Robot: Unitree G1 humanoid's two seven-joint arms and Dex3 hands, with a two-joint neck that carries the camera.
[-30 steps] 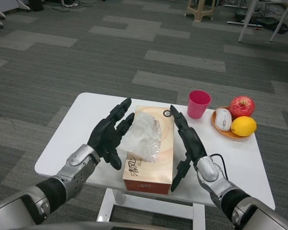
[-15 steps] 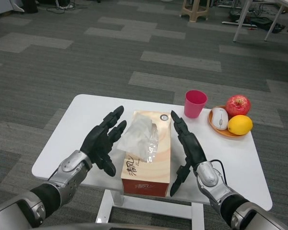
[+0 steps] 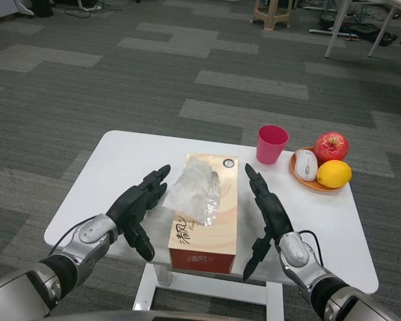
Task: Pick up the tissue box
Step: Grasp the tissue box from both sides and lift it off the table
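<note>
An orange tissue box [image 3: 205, 207] lies lengthwise in the middle of the white table [image 3: 107, 167], with a crumpled white tissue [image 3: 194, 190] sticking out of its top. My left hand [image 3: 138, 206] hovers just left of the box, fingers spread, holding nothing and apart from the box. On the box's right side my right hand [image 3: 266, 214] stands flat with fingers extended, a small gap between it and the box.
A pink cup [image 3: 271, 144] stands behind the box to the right. Further right, an orange plate [image 3: 306, 180] carries a white mouse [image 3: 306, 164], a red apple [image 3: 331, 147] and a lemon [image 3: 335, 174]. Grey carpet and furniture legs lie beyond.
Both hands have drawn back from the box toward me and away from its sides. The camera shifted slightly between the earliest frame and the later ones.
</note>
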